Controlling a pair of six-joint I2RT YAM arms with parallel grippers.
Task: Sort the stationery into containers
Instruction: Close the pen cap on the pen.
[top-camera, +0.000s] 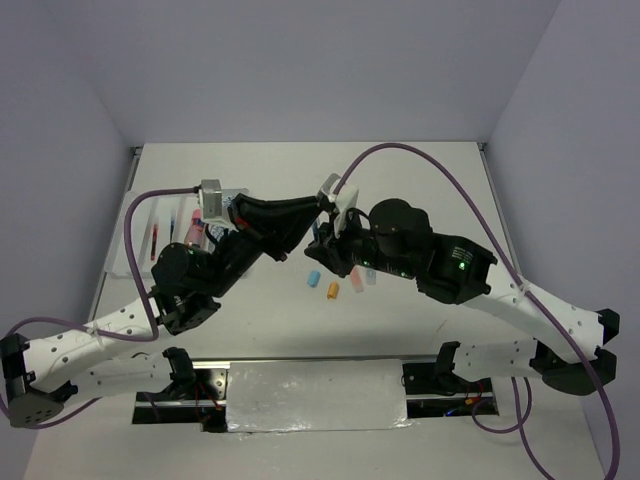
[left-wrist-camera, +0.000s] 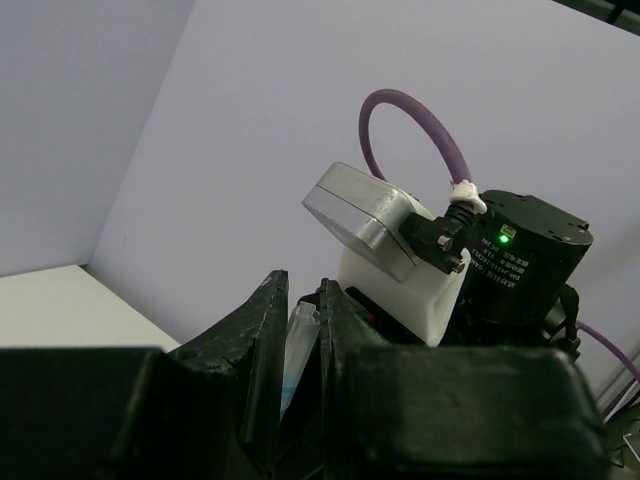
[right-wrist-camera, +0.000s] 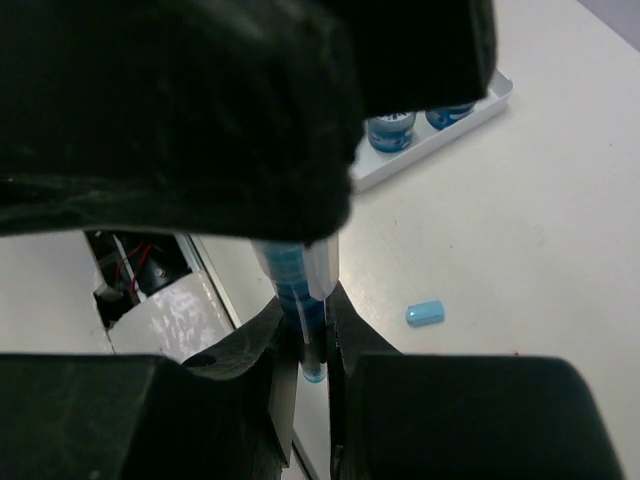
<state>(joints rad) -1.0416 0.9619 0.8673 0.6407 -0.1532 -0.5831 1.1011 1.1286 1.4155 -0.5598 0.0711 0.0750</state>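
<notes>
Blue pen (right-wrist-camera: 300, 290) | right wrist: clamped in right gripper (right-wrist-camera: 312, 335) | overhead: barely visible

The left arm (top-camera: 215, 268) hides part of the white tray (top-camera: 138, 232).

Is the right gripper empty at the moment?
No, the right gripper is shut on a blue pen, which the right wrist view shows clamped between its jaws.

Black left hand (left-wrist-camera: 300, 300) on clear piece (left-wrist-camera: 300, 335); black right hand (right-wrist-camera: 312, 345) on blue pen (right-wrist-camera: 297, 290); light-blue piece (right-wrist-camera: 425, 313) near it, white table (right-wrist-camera: 530, 250).
</notes>
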